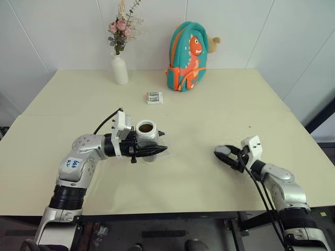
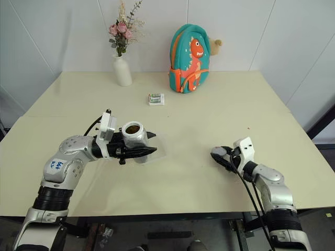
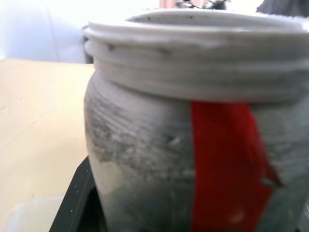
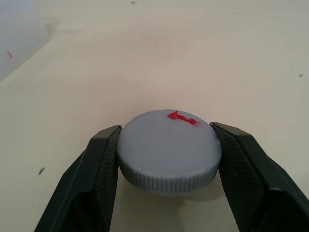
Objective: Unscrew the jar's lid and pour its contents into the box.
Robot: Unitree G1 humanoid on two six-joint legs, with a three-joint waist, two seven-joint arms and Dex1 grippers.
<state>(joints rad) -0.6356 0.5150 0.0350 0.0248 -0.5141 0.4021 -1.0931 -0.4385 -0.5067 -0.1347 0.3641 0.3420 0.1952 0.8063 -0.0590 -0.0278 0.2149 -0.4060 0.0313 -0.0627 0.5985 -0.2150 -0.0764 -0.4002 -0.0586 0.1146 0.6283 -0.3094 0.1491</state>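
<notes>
The left hand (image 1: 153,150) is clenched on the jar (image 1: 147,134), holding it upright above the bench (image 1: 220,120) on the near left, its mouth open and brown contents (image 1: 146,127) showing inside. The right hand (image 4: 166,162) sits low at the near right with the lid (image 4: 169,151) between its two fingers; the fingers flank the lid's ribbed edge, but whether they grip it or are letting it go cannot be told.

The jar looks rigid and fairly light — a smooth grey cylinder that could slip if taken too near its threaded neck, so the body below the threads, where the red mark (image 3: 224,164) runs, seems the sound place to hold. The lid's knurled rim should give good purchase. The box (image 1: 157,152) is clear plastic, likely light enough to skid if nudged; it lies just beneath the jar.

The bench is pale, matte and flat. At its far edge stand a white vase of flowers (image 1: 120,67) and a teal backpack (image 1: 187,56), with a small packet (image 1: 154,97) nearer — all well apart from the work. White walls close the room behind.
</notes>
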